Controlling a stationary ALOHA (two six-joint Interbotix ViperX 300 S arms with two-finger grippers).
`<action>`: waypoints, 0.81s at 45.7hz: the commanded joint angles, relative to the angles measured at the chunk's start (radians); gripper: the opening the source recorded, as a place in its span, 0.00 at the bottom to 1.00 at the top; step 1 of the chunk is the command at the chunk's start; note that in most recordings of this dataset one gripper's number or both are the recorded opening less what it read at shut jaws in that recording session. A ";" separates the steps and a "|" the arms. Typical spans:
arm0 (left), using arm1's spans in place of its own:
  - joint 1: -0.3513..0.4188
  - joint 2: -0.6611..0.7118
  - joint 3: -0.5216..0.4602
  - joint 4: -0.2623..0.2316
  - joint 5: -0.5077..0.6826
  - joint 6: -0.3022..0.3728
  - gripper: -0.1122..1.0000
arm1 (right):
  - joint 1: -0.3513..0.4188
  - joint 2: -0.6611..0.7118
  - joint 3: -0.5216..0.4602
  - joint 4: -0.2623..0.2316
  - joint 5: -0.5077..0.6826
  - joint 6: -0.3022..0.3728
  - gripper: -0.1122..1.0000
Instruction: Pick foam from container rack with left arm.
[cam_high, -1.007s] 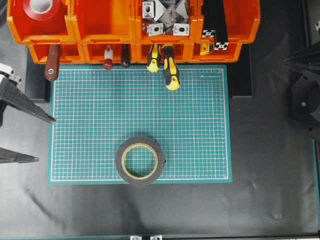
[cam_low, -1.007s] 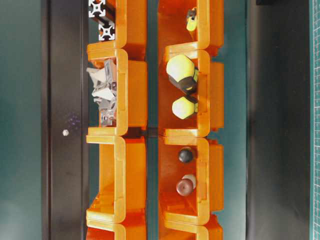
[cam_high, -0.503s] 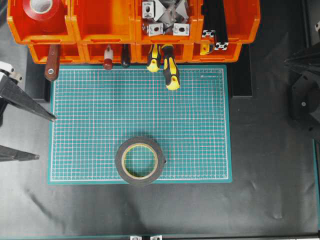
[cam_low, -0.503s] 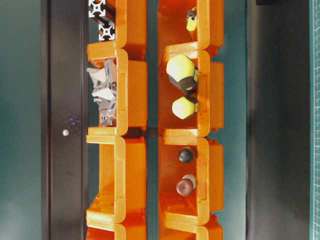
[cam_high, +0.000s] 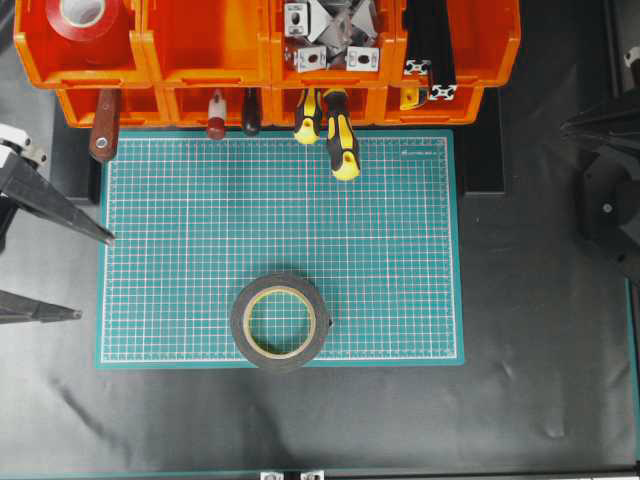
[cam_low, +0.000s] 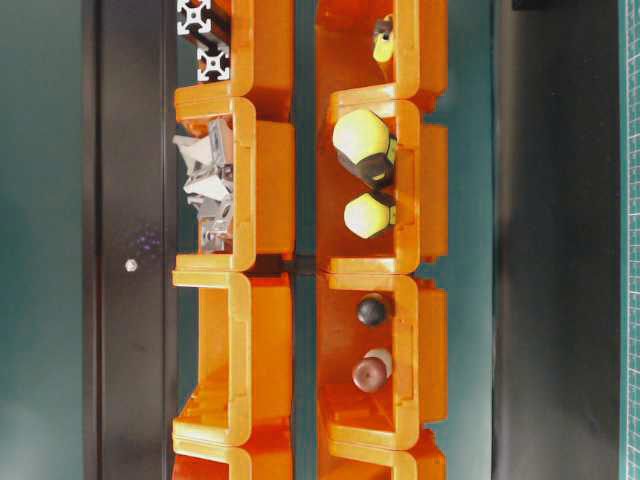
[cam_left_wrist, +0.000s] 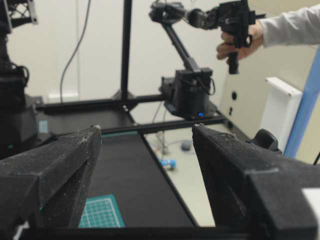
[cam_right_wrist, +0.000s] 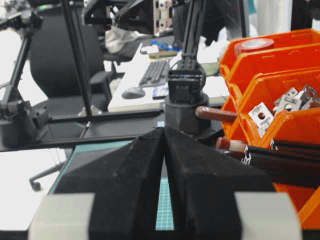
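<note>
Overhead view: the foam (cam_high: 280, 321) is seen lying flat on the green cutting mat (cam_high: 400, 260), well clear of the container rack (cam_high: 210, 60) at the top, so removal from the rack appears done. The left gripper (cam_high: 60, 280) is held at the mat's left edge, fingers spread and empty. The right gripper (cam_right_wrist: 165, 150) is pressed shut, idle at the right.

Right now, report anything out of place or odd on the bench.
The foam lies flat on the cutting mat, not in the container rack. A yellow-handled screwdriver juts from its lower bin onto the mat. Nothing looks spilled or damaged.
</note>
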 joint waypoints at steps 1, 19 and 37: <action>-0.003 -0.002 -0.009 0.002 -0.011 0.002 0.74 | 0.003 0.012 -0.011 -0.002 -0.012 0.000 0.09; -0.003 -0.002 0.009 0.002 -0.003 0.000 0.74 | 0.003 0.011 -0.012 -0.002 -0.008 0.005 0.09; -0.003 -0.003 0.012 0.003 -0.003 0.006 0.74 | 0.003 0.008 -0.011 -0.002 -0.008 0.005 0.09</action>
